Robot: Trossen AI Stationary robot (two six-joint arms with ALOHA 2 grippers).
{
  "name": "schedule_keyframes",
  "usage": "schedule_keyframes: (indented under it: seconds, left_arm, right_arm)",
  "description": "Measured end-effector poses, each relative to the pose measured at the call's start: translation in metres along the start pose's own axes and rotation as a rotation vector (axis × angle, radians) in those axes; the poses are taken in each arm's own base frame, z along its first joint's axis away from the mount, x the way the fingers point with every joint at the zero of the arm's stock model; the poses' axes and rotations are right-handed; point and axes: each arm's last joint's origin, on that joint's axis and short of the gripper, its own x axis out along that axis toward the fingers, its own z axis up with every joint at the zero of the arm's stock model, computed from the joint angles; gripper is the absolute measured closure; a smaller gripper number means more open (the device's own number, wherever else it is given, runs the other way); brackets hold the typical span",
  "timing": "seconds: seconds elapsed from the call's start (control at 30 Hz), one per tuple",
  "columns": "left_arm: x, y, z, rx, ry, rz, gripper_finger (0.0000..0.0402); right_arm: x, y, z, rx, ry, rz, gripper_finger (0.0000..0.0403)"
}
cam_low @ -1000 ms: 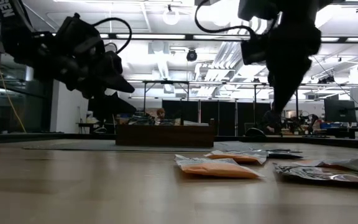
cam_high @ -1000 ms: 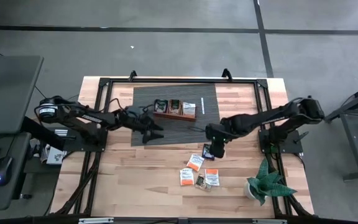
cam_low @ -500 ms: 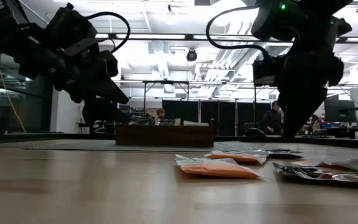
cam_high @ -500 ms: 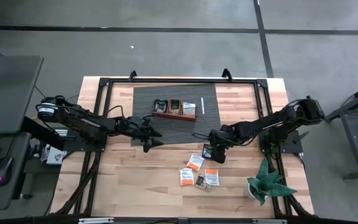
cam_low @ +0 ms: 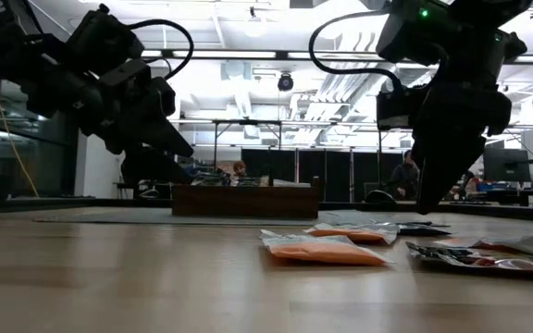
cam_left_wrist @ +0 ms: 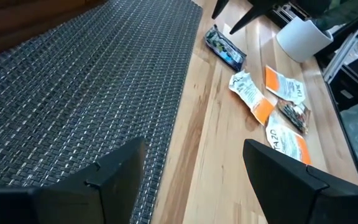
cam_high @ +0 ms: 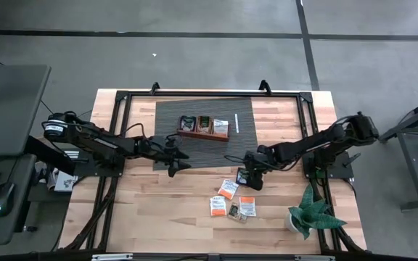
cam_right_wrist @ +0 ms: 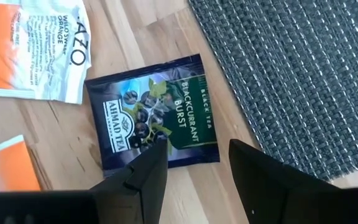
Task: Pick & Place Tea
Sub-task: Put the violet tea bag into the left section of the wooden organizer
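Observation:
My right gripper (cam_high: 248, 177) is open and points down, low over a dark blue tea sachet (cam_right_wrist: 148, 118) that lies flat on the wood beside the mat's near edge. One fingertip stands above the sachet's near part, the other just past its edge, above bare wood. Whether they touch the sachet, I cannot tell. Several orange-and-white sachets (cam_high: 228, 188) and a small dark one (cam_high: 234, 212) lie flat nearer the front edge. My left gripper (cam_high: 177, 161) is open and empty above the mat's near edge (cam_left_wrist: 166, 143). The brown tray (cam_high: 204, 127) sits on the mat.
The dark woven mat (cam_high: 194, 145) covers the table's far middle. A potted plant (cam_high: 309, 214) in a white pot (cam_left_wrist: 300, 37) stands at the near right. Black frame rails (cam_high: 115, 138) run along the table's left, right and far sides. Bare wood (cam_high: 158, 210) lies at the near left.
My right gripper has come down toward the dark sachet and stopped low over it, still open. My left gripper has moved a little toward the table's near edge and down, still open. The sachets have stayed in place.

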Motion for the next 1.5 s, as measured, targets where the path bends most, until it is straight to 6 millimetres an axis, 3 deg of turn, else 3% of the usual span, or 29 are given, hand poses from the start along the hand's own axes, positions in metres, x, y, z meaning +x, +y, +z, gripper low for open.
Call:
schedule_keyframes:
  seconds: [0.4,0.8,1.17,1.4,1.5]
  left_arm:
    - [0.000,0.003,-0.004,-0.005,0.038,0.036,0.0131]
    - [0.000,0.004,-0.006,-0.006,0.055,0.049,0.0131]
    - [0.000,0.005,-0.006,-0.005,0.045,0.066,0.0131]
    - [0.000,0.006,-0.007,-0.007,0.063,0.078,0.0131]
    - [-0.001,0.006,-0.008,-0.007,0.072,0.084,0.0131]
  right_arm:
    - [0.027,0.003,-0.001,0.015,0.068,0.002,0.0235]
    - [0.030,0.002,-0.003,0.091,0.094,0.002,0.0240]
    - [0.030,-0.003,-0.002,0.135,0.119,0.001,0.0317]
    - [0.031,-0.007,0.000,0.155,0.130,0.014,0.0394]
    - [0.031,-0.006,0.001,0.155,0.127,0.020,0.0398]
